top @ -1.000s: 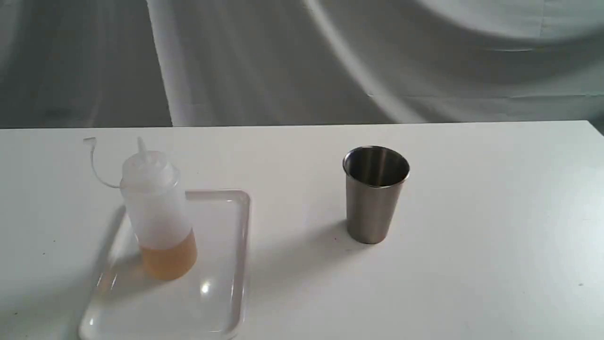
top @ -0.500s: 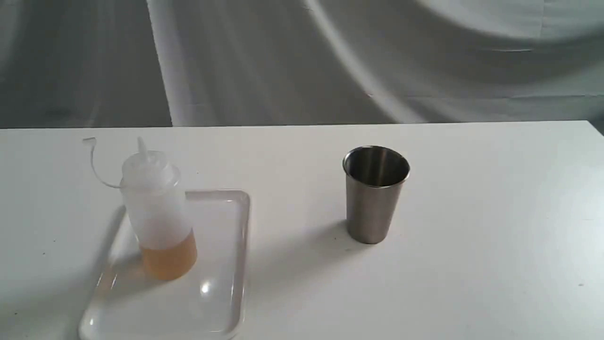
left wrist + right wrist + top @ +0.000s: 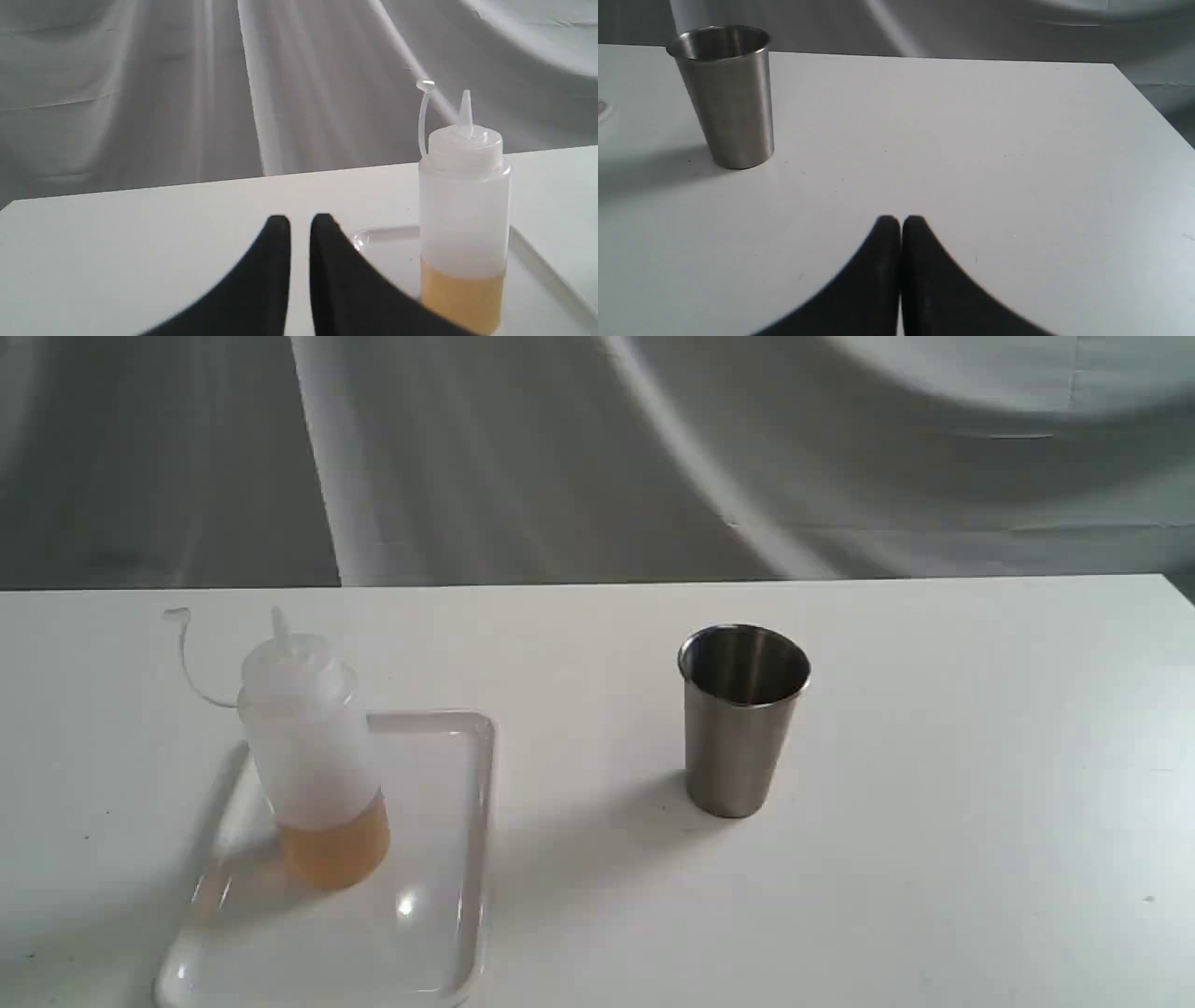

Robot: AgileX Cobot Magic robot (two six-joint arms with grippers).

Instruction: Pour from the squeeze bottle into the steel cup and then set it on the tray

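The squeeze bottle (image 3: 313, 756) stands upright on the white tray (image 3: 439, 915) at the left, amber liquid in its lower part, cap strap hanging off to its left. The steel cup (image 3: 742, 719) stands upright on the table's middle, apart from the tray. Neither gripper shows in the exterior view. In the left wrist view my left gripper (image 3: 300, 221) holds nothing, its black fingers nearly together, and the squeeze bottle (image 3: 462, 214) and the tray (image 3: 537, 266) lie beyond it. In the right wrist view my right gripper (image 3: 900, 221) is shut and empty, well short of the steel cup (image 3: 726, 95).
A white table (image 3: 934, 896) bears everything; its far edge (image 3: 597, 583) meets a grey draped cloth backdrop (image 3: 597, 457). In the right wrist view the table's corner (image 3: 1113, 65) shows.
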